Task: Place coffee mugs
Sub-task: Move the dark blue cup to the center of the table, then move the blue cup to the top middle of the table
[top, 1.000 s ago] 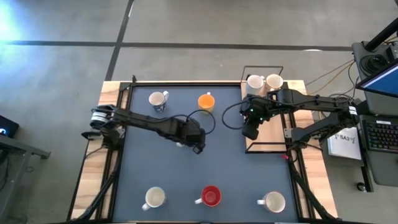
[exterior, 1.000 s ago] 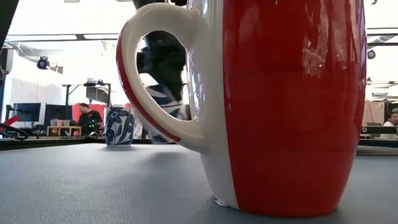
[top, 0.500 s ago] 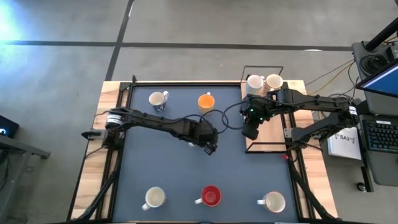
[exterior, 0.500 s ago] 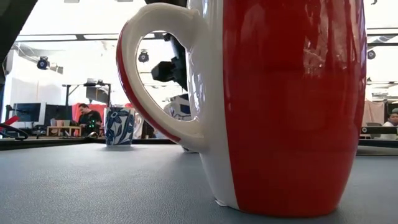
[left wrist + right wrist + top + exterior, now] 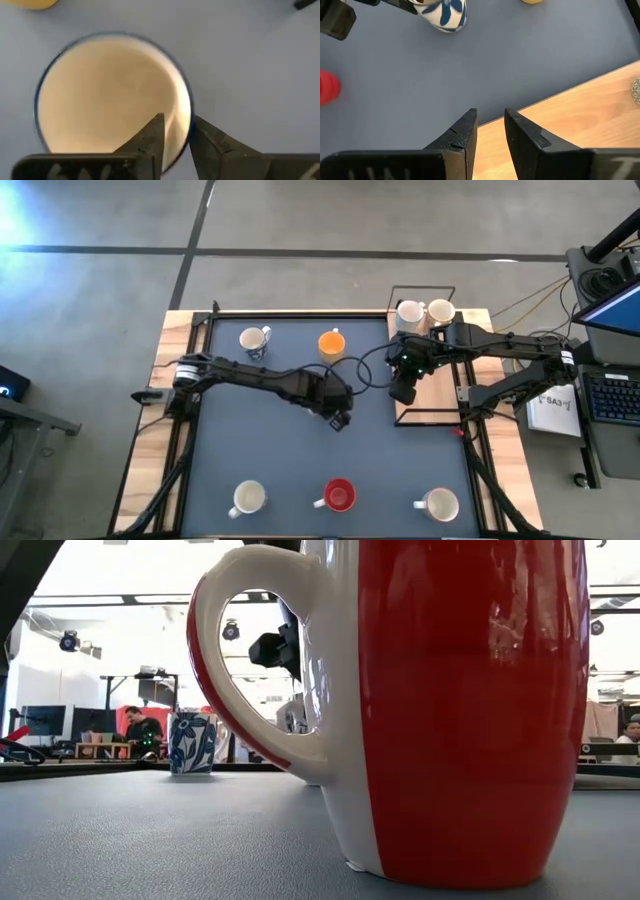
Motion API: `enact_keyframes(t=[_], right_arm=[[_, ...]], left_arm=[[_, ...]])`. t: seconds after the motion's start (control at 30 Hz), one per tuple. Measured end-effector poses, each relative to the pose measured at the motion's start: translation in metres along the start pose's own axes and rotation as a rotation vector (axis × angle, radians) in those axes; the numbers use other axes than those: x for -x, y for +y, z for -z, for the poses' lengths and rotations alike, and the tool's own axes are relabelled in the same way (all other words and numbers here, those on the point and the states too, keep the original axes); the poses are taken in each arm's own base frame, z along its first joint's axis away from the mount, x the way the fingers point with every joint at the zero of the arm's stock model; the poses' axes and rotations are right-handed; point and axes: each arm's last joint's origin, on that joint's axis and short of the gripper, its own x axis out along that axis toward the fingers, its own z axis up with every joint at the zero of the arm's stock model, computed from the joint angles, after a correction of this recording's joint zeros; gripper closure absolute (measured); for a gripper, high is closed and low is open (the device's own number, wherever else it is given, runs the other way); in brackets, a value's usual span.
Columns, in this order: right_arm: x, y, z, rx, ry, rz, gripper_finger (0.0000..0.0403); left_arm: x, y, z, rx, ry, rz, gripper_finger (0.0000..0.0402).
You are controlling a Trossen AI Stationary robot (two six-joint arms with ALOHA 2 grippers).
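Note:
A mug with a blue pattern and a cream inside (image 5: pixel 100 95) stands near the middle of the blue table (image 5: pixel 260 440); it also shows in the right wrist view (image 5: pixel 445 15). My left gripper (image 5: pixel 340 420) is above it, open, one finger inside the mug and one outside, either side of the rim. My right gripper (image 5: pixel 402 392) hangs open, holding nothing, over the table's right edge. Other mugs stand upright: a blue-patterned one (image 5: pixel 254 340) and an orange one (image 5: pixel 331 343) at the far side, a red one (image 5: pixel 339 495) between two white ones (image 5: pixel 248 498) (image 5: pixel 440 504) at the near edge. My left gripper comes at the mug from above, slanting down. One finger (image 5: pixel 150 142) is inside the mug and the other (image 5: pixel 210 147) outside, with the rim (image 5: pixel 184 112) between them. Whether either finger touches the wall I cannot tell. The mug stands upright on the table.
A wooden tray in a black wire frame (image 5: pixel 430 385) lies along the table's right side, with two white mugs (image 5: pixel 409 312) (image 5: pixel 440 311) at its far end. A black cable (image 5: pixel 355 375) loops between the arms. The red mug (image 5: pixel 450 710) fills most of the low view.
My left gripper has carried the blue-patterned mug toward the table's right edge and a little down, and is still moving near the table's middle. My right gripper has kept still.

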Motion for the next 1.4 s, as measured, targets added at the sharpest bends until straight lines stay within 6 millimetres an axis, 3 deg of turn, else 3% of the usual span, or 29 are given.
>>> enact_keyframes(t=[0.13, 0.37, 0.57, 0.77, 1.17, 1.4], right_arm=[[0.000, 0.000, 0.000, 0.009, 0.000, 0.000, 0.0309], [0.000, 0.000, 0.000, 0.009, 0.000, 0.000, 0.0313], [0.000, 0.000, 0.000, 0.010, 0.000, 0.001, 0.0308], [-0.001, 0.000, 0.000, 0.009, 0.000, 0.002, 0.0307], [-0.003, 0.001, -0.005, 0.002, -0.058, -0.013, 0.0307], [-0.003, 0.002, -0.009, -0.061, -0.092, -0.026, 0.0310]], left_arm=[[0.008, -0.004, -0.001, -0.024, 0.000, 0.008, 0.0311], [0.041, -0.005, -0.007, -0.099, 0.000, -0.058, 0.0297], [0.063, 0.019, -0.005, -0.163, 0.035, -0.310, 0.0297], [0.075, 0.065, 0.000, -0.148, 0.086, -0.395, 0.0297], [0.073, 0.206, 0.008, 0.191, 0.093, -0.421, 0.0297], [0.064, 0.230, 0.000, 0.126, 0.083, -0.368, 0.0297]])
